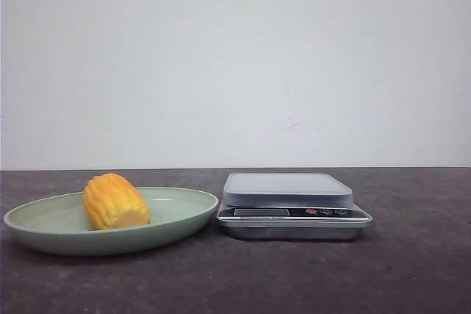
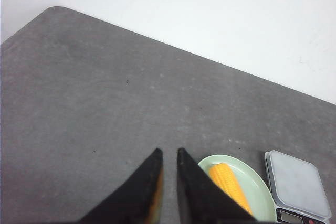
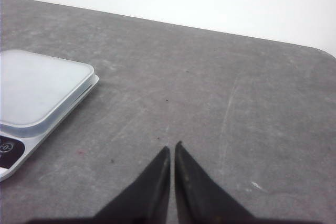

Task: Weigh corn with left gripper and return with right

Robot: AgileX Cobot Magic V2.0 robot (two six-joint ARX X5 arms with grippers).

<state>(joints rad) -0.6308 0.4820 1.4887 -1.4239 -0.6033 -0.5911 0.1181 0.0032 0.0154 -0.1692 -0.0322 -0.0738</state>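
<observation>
Yellow-orange, the corn (image 1: 115, 201) lies on its side in the green plate (image 1: 44, 234) left of the kitchen scale (image 1: 293, 206), handy for our left gripper (image 2: 169, 156); it and our right gripper (image 3: 171, 150) hover nearly closed, empty.

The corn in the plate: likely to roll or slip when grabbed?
The corn is a stubby rounded cylinder lying on its side, so a nudge could roll it across the plate. Its ridged kernel rows probably give grip. It looks rigid.

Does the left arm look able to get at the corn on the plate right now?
Probably yes: the stubby yellow corn cob lies uncovered on the shallow pale green plate, nothing above it. The left pincer is nearly closed and must open.
</observation>
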